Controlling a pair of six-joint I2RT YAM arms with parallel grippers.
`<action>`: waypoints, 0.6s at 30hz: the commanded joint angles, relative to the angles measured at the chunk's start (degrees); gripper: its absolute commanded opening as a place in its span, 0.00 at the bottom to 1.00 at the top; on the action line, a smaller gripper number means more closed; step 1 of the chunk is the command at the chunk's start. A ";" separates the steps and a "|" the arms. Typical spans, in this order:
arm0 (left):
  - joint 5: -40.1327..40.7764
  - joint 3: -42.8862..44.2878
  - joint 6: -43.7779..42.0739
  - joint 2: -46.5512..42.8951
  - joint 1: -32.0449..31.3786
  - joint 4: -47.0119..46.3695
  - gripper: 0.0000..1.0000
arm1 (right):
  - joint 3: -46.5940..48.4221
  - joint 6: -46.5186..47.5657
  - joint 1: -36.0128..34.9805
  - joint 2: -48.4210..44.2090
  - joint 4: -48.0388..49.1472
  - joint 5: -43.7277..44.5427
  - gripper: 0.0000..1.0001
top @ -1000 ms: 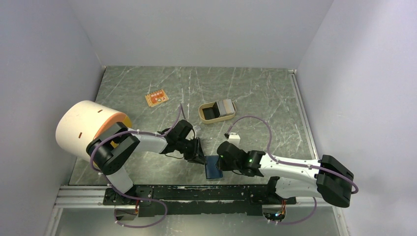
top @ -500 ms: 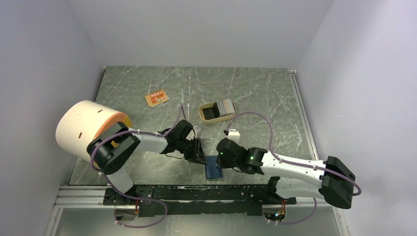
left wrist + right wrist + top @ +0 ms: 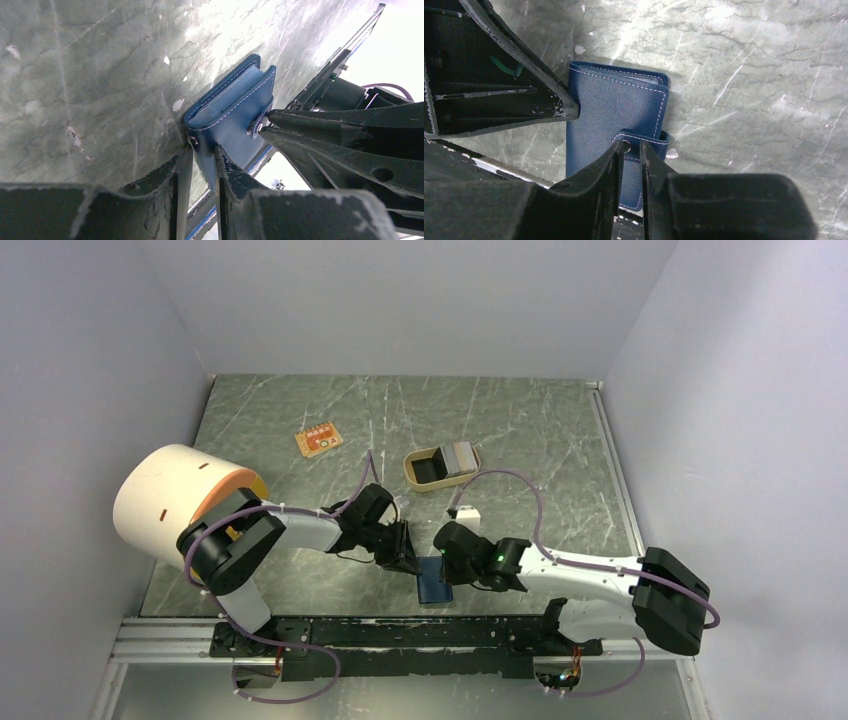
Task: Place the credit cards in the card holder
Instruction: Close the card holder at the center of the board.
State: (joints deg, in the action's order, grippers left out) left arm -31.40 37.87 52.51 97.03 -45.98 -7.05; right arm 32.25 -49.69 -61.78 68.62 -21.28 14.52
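The card holder (image 3: 434,587) is found at the near edge of the table (image 3: 540,440), between the two arms, with its dark navy cover turned upward. It is folded, though in the left wrist view the covers are seen slightly parted along one side, where lighter blue lining shows. Whether it rests on the table or is raised a little cannot be told.

The left gripper (image 3: 202,162) is closed on the holder: a corner of the navy cover is pinched between its two fingers, with only that thickness of material left between them. The right gripper (image 3: 630,150) is brought in from the opposite side and is open around the strap (image 3: 647,139) that wraps round the holder's long edge. The strap's end, with its metal snap (image 3: 626,146), is between the parted fingertips. Whether the snap is fastened cannot be made out.

The credit cards (image 3: 461,456) are seen as a grey stack in the right part of a tan oval tray (image 3: 410,478), which is set farther back on the table, well apart from the holder. The tray's left part appears dark. A small white block (image 3: 467,512) is part of the right gripper. An orange board (image 3: 318,440) with white marks is placed to the left of the tray. A large cream cylinder (image 3: 170,495), with orange showing at its side, is set at the table's left, beside the left arm.
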 commanded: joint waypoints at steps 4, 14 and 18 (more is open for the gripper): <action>0.06 1.34 -0.28 0.69 -0.52 -0.30 0.28 | 1.70 4.22 1.49 2.11 -0.13 -4.10 0.22; 0.21 1.18 -0.23 0.88 -0.61 -0.42 0.28 | 3.62 6.87 2.01 3.20 -0.72 -7.83 0.22; -0.31 0.30 1.10 0.66 -0.63 -2.09 0.28 | 6.10 8.05 1.85 -0.44 -3.62 -4.81 0.24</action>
State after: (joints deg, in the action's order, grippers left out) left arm -31.40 37.89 52.58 97.17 -46.02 -7.20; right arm 35.29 -43.57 -59.90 71.31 -22.02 8.32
